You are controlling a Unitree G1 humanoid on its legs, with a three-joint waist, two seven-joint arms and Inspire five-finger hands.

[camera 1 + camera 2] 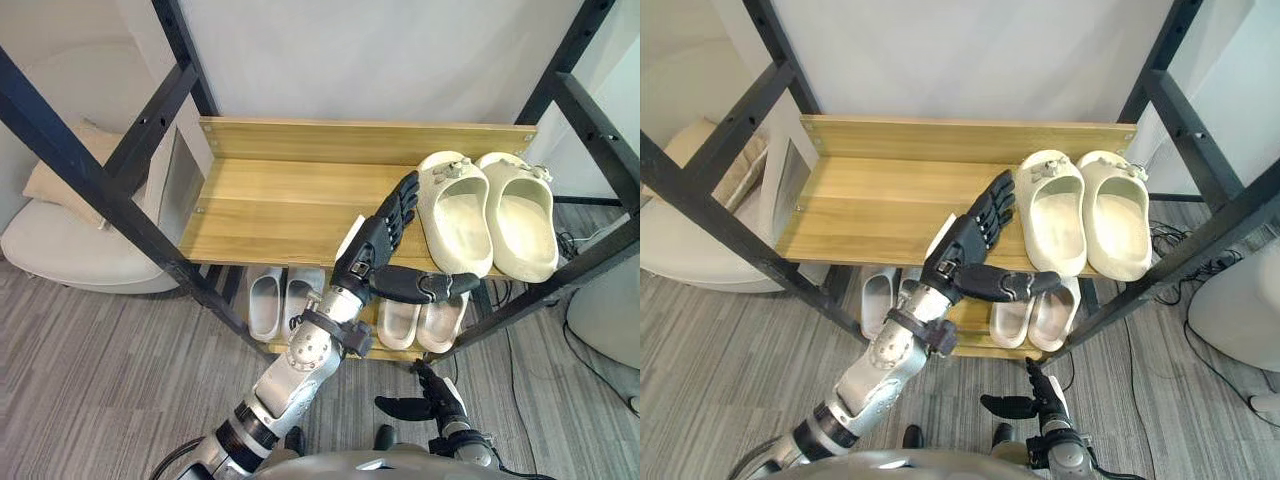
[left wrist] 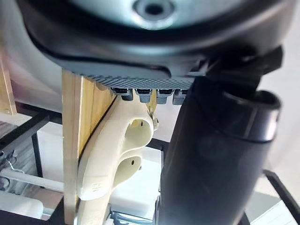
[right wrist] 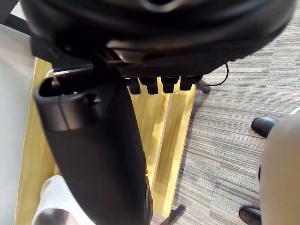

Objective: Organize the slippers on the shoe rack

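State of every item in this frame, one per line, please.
cream foam clog pair: side by side, toes to the wall, right end of light wooden top shelf.
pale grey slipper pair: side by side, lower shelf, left.
cream slipper pair: lower shelf, right, partly hidden.
left hand: open, fingers straight, beside the clogs.
right hand: open, in front of the rack.
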